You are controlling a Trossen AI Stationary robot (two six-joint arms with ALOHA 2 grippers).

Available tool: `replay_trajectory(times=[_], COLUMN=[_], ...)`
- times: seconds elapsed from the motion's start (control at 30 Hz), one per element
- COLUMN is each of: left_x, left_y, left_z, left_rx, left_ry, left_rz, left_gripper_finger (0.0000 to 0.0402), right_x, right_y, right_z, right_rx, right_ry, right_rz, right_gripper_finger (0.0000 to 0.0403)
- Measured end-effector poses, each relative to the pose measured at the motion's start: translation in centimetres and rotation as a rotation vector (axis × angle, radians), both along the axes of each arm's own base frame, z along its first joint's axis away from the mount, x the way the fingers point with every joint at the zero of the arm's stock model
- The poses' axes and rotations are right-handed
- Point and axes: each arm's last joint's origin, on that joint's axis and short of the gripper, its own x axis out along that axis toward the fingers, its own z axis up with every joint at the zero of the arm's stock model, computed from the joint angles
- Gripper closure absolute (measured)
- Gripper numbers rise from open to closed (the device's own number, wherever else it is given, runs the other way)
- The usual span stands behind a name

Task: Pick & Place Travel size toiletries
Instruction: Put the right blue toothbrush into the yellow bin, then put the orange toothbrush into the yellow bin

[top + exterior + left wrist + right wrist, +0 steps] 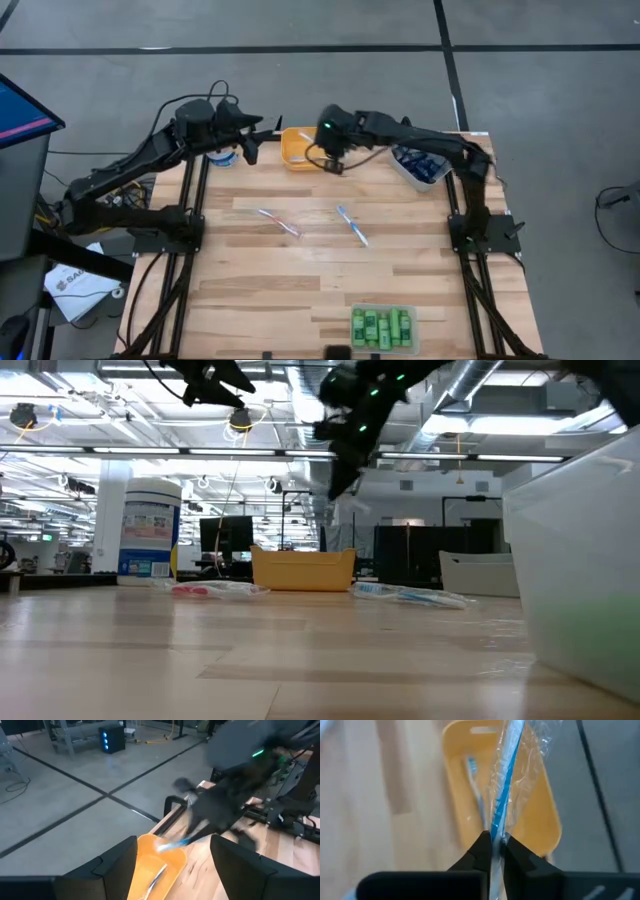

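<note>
My right gripper [330,160] hovers over the orange bin [297,148] at the table's far edge, shut on a blue toothbrush in a clear wrapper [506,780]. Another toothbrush [474,777] lies in that bin. A pink toothbrush [281,222] and a blue one [352,225] lie flat on the table's middle. Green bottles [382,326] fill a clear bin at the near edge. Navy tubes [418,162] sit in a bin at far right. My left gripper [172,865] waits open, in the air just left of the orange bin. My right gripper pinches the wrapped blue toothbrush between its two fingertips [482,847], on the handle [496,827]. The fingers come from above, pointing down, with the brush running on along them. The brush is lifted clear and hangs slanting below the fingers [175,842] over the orange bin.
A white-lidded canister [222,155] stands at the far left corner behind my left arm. The clear bin's wall [580,580] fills the low view's right side. Bare wood lies between the two loose toothbrushes and the near bin.
</note>
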Motion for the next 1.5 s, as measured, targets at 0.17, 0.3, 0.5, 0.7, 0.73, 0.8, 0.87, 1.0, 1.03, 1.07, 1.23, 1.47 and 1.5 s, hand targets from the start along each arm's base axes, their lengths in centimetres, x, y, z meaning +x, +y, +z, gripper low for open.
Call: replay_trajectory(times=[0.17,0.3,0.5,0.7,0.73,0.8,0.87,1.0,1.03,1.07,1.23,1.47,1.5], left_x=[-0.5,-0.6,-0.6,-0.5,-0.5,-0.5,-0.5,-0.5,-0.5,-0.5,-0.5,-0.5,-0.6], left_y=[-0.3,-0.3,-0.3,-0.3,-0.3,-0.3,-0.3,-0.3,-0.3,-0.3,-0.3,-0.3,-0.3], left_z=[0.3,0.2,0.2,0.2,0.2,0.2,0.2,0.2,0.2,0.2,0.2,0.1,0.0], left_rx=[0.001,-0.018,-0.035,-0.044,-0.044,-0.044,-0.043,-0.042,-0.042,-0.042,-0.041,-0.044,-0.048], left_ry=[-0.008,-0.016,-0.023,-0.028,-0.028,-0.028,-0.027,-0.026,-0.026,-0.026,-0.025,-0.019,-0.012], left_rz=[0.003,0.011,0.017,0.020,0.020,0.020,0.019,0.019,0.019,0.019,0.018,0.014,0.014], left_gripper_finger=[0.0156,0.0156,0.0156,0.0156,0.0156,0.0156,0.0156,0.0156,0.0156,0.0156,0.0156,0.0156,0.0156], right_x=[3.8,5.7,6.0,5.4,5.3,5.6,5.6,5.9,5.8,5.8,5.6,3.5,3.0], right_y=[-2.6,-4.3,-6.4,-6.9,-6.9,-7.0,-7.0,-6.9,-6.9,-6.9,-6.8,-5.2,-4.7], right_z=[-0.7,-2.1,-3.1,-3.9,-3.9,-4.5,-5.4,-5.9,-5.9,-6.0,-5.7,-0.1,0.9], right_rx=[-0.087,-0.133,-0.142,-0.125,-0.120,-0.112,-0.084,-0.068,-0.063,-0.058,-0.051,0.034,0.053], right_ry=[0.009,0.041,0.062,0.110,0.111,0.111,0.135,0.132,0.140,0.145,0.142,0.048,0.035], right_rz=[0.099,0.161,0.154,0.164,0.166,0.161,0.156,0.163,0.164,0.165,0.157,0.073,0.042], right_gripper_finger=[0.0380,0.0386,0.0378,0.0368,0.0369,0.0371,0.0369,0.0341,0.0329,0.0317,0.0242,0.0164,0.0161])
